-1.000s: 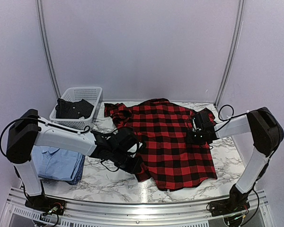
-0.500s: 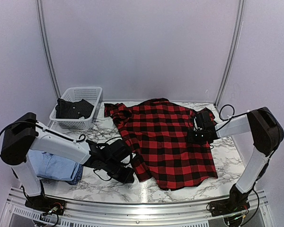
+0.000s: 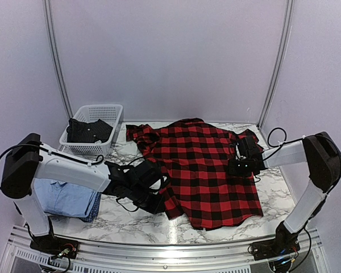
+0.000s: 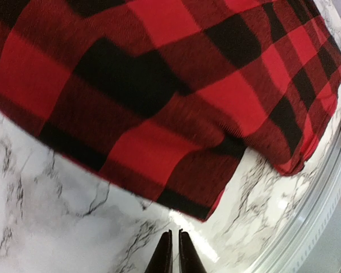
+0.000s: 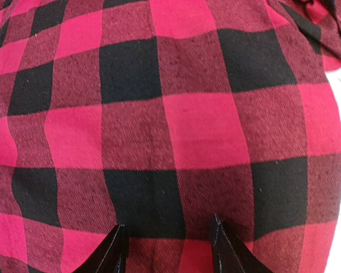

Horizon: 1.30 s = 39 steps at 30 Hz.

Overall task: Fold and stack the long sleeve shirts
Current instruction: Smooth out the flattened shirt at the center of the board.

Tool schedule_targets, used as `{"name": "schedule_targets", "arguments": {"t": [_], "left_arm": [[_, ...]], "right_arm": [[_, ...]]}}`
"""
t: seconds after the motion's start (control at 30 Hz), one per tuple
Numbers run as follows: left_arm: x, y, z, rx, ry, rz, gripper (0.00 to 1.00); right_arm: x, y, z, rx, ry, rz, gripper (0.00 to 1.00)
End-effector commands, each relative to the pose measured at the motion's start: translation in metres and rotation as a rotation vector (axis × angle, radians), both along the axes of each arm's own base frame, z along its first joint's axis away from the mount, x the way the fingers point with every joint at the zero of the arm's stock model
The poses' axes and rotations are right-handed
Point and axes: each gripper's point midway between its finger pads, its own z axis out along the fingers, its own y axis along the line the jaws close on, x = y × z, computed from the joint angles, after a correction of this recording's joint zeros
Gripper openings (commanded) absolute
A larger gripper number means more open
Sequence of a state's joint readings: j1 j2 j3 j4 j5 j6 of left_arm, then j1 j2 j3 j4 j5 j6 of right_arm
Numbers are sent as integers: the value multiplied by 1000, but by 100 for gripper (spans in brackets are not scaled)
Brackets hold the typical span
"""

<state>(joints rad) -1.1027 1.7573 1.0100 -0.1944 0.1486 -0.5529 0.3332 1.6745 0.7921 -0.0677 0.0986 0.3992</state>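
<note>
The red-and-black flannel shirt [image 3: 207,170] lies spread flat in the middle of the marble table; no white lettering shows. The light blue shirt [image 3: 65,196] lies folded at the left edge, partly under my left arm. My left gripper [image 3: 158,202] is low at the flannel's lower left corner. In the left wrist view it [image 4: 175,253] is shut and empty over bare marble, with the flannel's hem [image 4: 187,199] just ahead. My right gripper [image 3: 237,166] rests on the flannel's right side. In the right wrist view it [image 5: 167,242] is open over the fabric [image 5: 176,125].
A white mesh basket [image 3: 111,111] with a dark garment [image 3: 88,131] stands at the back left. The table's metal front rail [image 3: 170,247] runs close in front of my left gripper. Bare marble [image 3: 131,219] shows in front of the flannel.
My left gripper dipped toward the front rail, then came back up to the flannel's lower left corner. The right gripper shifted slightly right on the shirt.
</note>
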Motion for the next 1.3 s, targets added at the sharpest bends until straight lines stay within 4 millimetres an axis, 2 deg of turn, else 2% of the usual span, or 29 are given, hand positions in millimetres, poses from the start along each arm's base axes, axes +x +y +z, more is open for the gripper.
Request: {"name": "schedule_targets", "arguments": {"t": [0.0,0.17,0.37,0.5,0.8,1.27], "left_arm": [[13,-23,0,1,-41,-28,7],[16,-40,-16,8,-20,-54,6],[12,-36,-38,49,5,-68,6],[-2,-14,-47,95,33,-72,6],[-30,45,-52,192,78,-67,6],[-59,87,-63,257,151,-99,5]], "right_arm": [[-6,4,13,-27,11,9,49],[-4,12,22,-19,-8,21,49],[-5,16,22,-9,-14,25,50],[-9,12,9,-18,9,19,50],[-14,2,3,-18,21,-1,50],[-43,-8,8,-42,34,11,52]]}}
